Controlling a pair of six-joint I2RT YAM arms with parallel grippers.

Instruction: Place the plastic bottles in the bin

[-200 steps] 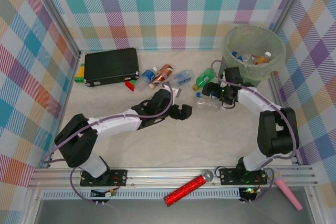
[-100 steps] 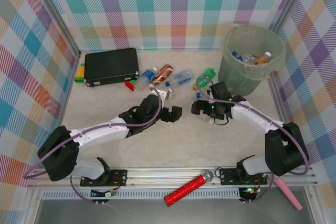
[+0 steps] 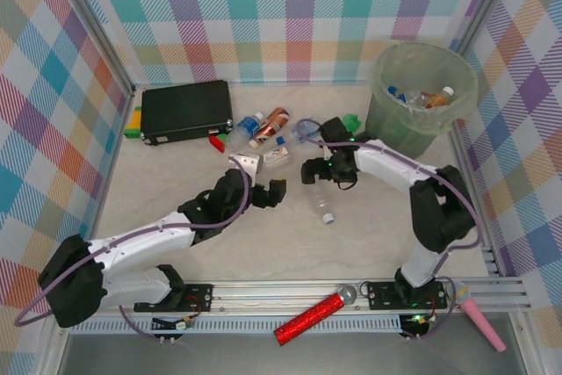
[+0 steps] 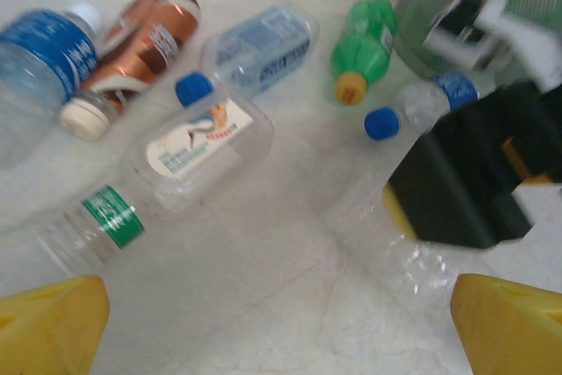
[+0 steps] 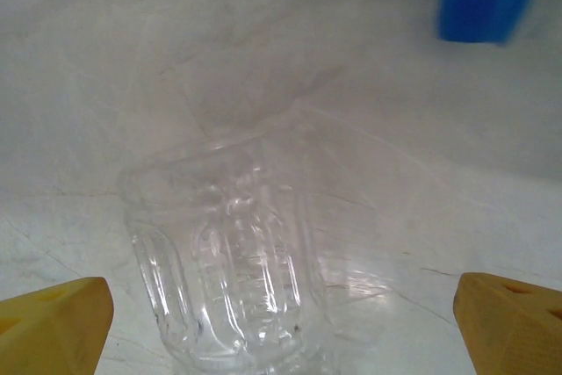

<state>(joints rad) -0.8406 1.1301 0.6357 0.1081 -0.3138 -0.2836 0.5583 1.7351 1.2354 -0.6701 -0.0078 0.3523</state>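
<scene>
Several plastic bottles lie in a loose cluster at mid-table: a blue-labelled one (image 3: 245, 128) (image 4: 39, 54), a brown one (image 3: 273, 123) (image 4: 145, 32), a clear white-labelled one (image 3: 277, 156) (image 4: 206, 142) and a green one (image 3: 348, 120) (image 4: 369, 41). A clear bottle (image 3: 323, 203) (image 5: 237, 278) lies nearer the front. My right gripper (image 3: 316, 173) (image 5: 281, 322) hangs open over it, one finger on each side. My left gripper (image 3: 261, 178) (image 4: 281, 331) is open over bare table, left of that bottle. The pale-green bin (image 3: 385, 116) stands far right with several bottles inside.
A black rectangular case (image 3: 186, 110) lies at the far left beside a small green-and-yellow block (image 3: 133, 122). A red glittery tube (image 3: 309, 318) and a pink object (image 3: 484, 323) rest on the front rail. Checked walls close in the table.
The right gripper has swung left, away from the bin, to the table's middle. The left gripper has drawn back toward the near left. The clear bottle now lies closer to the front.
</scene>
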